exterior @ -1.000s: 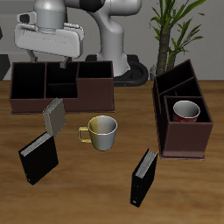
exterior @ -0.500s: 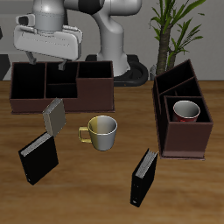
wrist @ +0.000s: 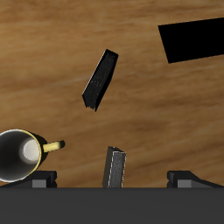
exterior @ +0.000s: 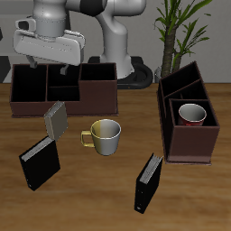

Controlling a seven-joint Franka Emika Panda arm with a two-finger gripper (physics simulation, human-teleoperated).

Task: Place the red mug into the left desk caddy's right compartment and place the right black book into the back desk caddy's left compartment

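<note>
The red mug [exterior: 191,114] stands inside the right desk caddy, in the compartment nearest the table's front edge. The right black book [exterior: 40,163] stands upright on the table, well in front of the back desk caddy [exterior: 97,95]. My gripper [exterior: 51,65] hangs open and empty over that caddy's front wall, high above the table. In the wrist view the gripper [wrist: 114,178] shows both fingers spread wide. The right black book [wrist: 101,79] stands farther out ahead of it, untouched.
A small grey book [exterior: 56,119] [wrist: 115,166] stands almost under the gripper. A yellow-green mug [exterior: 104,135] [wrist: 22,156] sits beside it. The other black book [exterior: 149,182] stands near the front edge. A flat black shape [wrist: 192,39] is cut by the frame; I cannot tell what it is.
The hand has drifted slightly sideways, away from the right desk caddy, and dipped a little. Nothing on the table has moved.
</note>
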